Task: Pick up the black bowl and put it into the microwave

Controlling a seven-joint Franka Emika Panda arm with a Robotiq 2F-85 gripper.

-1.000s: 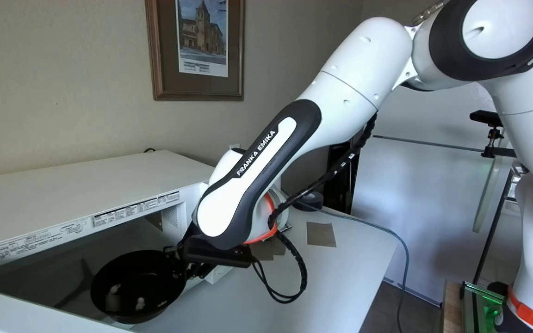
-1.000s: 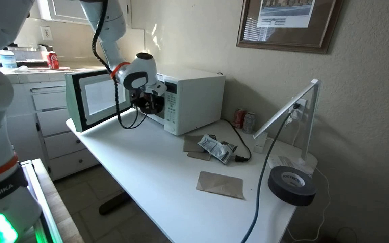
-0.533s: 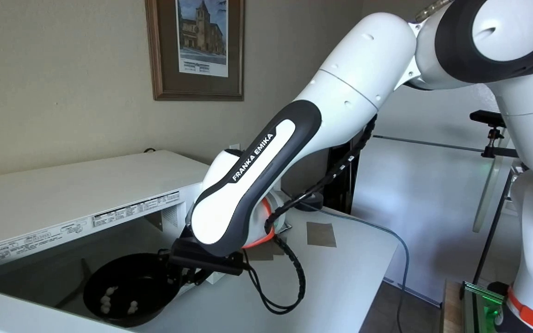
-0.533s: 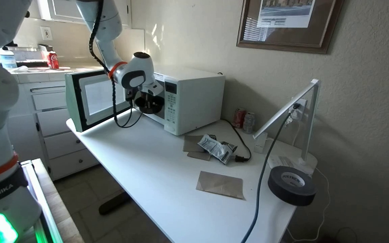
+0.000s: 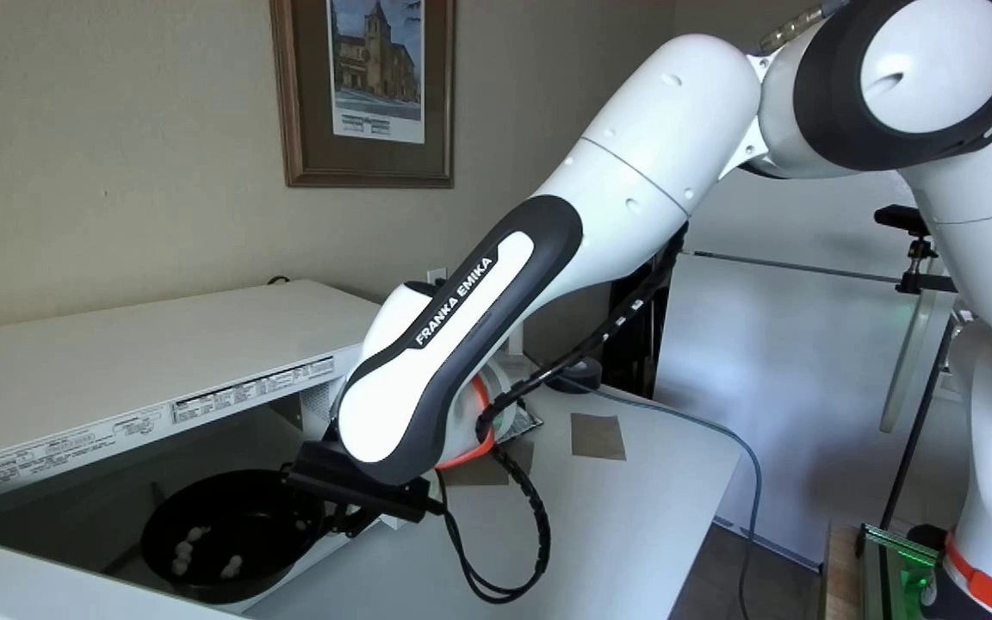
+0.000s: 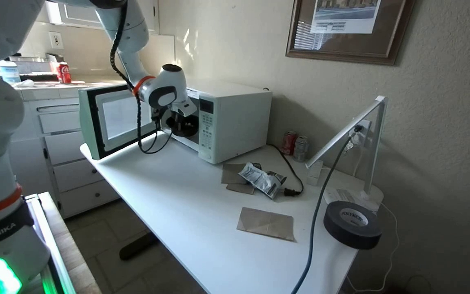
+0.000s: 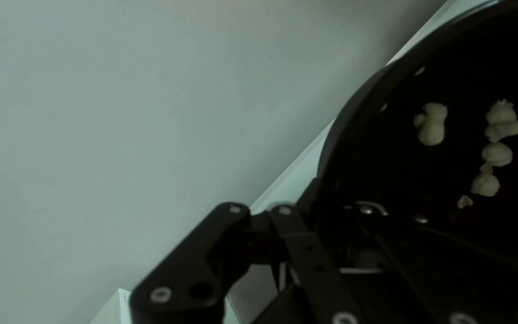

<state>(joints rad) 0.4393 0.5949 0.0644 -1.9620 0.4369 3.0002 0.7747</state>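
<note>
hand (image 5: 329, 518) clamped on one black bowl (image 5: 233, 530), one open microwave (image 6: 239, 124), one tape roll (image 6: 351, 230)

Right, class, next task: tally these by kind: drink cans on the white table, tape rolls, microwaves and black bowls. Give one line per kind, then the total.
Drink cans: 2
Tape roll: 1
Microwave: 1
Black bowl: 1
Total: 5

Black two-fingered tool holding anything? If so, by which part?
The round, shallow, glossy black bowl, by its rim. In the wrist view the tool straddles the bowl's side wall there; the exact contact is too dark to see.
</note>
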